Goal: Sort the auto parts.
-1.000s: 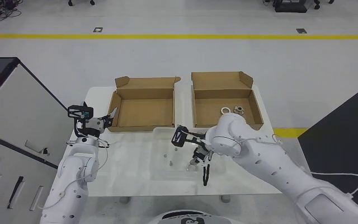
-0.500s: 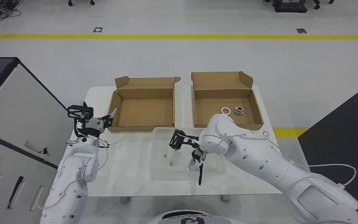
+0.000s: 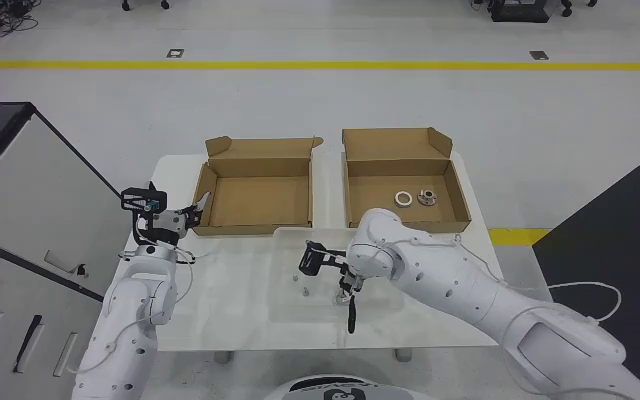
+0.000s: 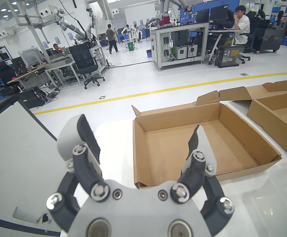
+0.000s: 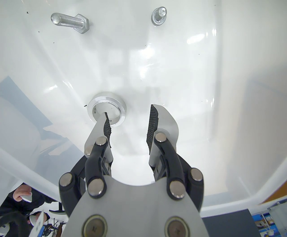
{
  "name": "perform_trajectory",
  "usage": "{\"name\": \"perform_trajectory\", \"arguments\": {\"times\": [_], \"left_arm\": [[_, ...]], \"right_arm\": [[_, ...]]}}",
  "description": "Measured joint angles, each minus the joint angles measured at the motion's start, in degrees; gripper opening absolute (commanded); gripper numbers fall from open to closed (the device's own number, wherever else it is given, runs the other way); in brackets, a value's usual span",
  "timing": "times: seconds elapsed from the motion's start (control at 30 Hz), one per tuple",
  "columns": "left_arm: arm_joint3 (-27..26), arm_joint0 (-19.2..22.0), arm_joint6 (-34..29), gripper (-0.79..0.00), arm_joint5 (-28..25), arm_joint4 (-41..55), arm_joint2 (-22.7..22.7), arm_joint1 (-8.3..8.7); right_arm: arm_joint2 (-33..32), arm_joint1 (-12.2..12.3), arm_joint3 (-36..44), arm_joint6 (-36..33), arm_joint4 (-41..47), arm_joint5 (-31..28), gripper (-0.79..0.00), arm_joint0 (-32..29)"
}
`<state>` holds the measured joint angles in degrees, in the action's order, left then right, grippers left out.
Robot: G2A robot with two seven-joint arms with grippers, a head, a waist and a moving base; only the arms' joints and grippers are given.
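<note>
Sorting partly done, by judgement: left gripper spread, hanging beside unfilled left box; tray holds bolt, stud, ring, all unsorted; right gripper spread over ring, pinching nothing; right box holds two parts.

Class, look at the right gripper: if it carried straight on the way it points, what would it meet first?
Probably the metal ring on the floor of the white tray: one finger of the open right gripper lines up with its hole, the other with bare floor. Depth is unclear.
</note>
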<state>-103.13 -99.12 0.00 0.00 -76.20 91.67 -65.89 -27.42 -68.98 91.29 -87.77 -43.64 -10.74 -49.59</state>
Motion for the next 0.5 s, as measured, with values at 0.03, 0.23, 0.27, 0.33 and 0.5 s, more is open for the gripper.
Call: {"name": "perform_trajectory", "arguments": {"times": [0.03, 0.23, 0.27, 0.33, 0.5], "left_arm": [[0.0, 0.0, 0.0, 0.0, 0.0, 0.0, 0.0, 0.0], [0.0, 0.0, 0.0, 0.0, 0.0, 0.0, 0.0, 0.0], [0.0, 0.0, 0.0, 0.0, 0.0, 0.0, 0.0, 0.0], [0.0, 0.0, 0.0, 0.0, 0.0, 0.0, 0.0, 0.0], [0.0, 0.0, 0.0, 0.0, 0.0, 0.0, 0.0, 0.0]], "right_arm": [[0.3, -0.2, -0.4, 0.0, 0.2, 0.0, -0.406, 0.2], [1.2, -1.0, -2.5, -0.1, 1.1, 0.1, -0.437, 0.9], [1.3, -1.1, -2.7, -0.1, 1.2, 0.1, -0.446, 1.0], [1.6, -1.3, -3.1, -0.1, 1.5, -0.1, -0.462, 1.1], [2.2, -1.7, -3.8, -0.2, 1.9, -0.4, -0.517, 1.3]]}}
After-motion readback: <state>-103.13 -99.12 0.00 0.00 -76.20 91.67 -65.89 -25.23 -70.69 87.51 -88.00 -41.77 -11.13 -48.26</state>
